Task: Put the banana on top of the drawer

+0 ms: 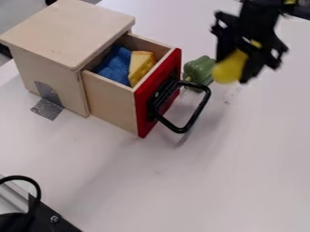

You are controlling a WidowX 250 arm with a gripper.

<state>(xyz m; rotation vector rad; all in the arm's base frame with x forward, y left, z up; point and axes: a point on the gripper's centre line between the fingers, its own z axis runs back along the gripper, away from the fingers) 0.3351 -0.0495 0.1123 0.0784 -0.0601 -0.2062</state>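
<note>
The black gripper [239,59] hangs at the upper right of the camera view, shut on the yellow banana [230,68], whose rounded end points down between the fingers. Both are raised above the table, right of the open drawer. The light wooden drawer box [70,29] stands at the upper left with a flat top. Its drawer [112,104], with a red front and a black handle, is pulled out and holds a blue cloth [115,63] and a yellow cheese wedge [140,65].
A green pepper [198,70] lies on the white table [242,181] just beyond the red front, close to the gripper. Grey tape [46,108] fixes the box to the table. Black equipment [45,219] occupies the lower left corner.
</note>
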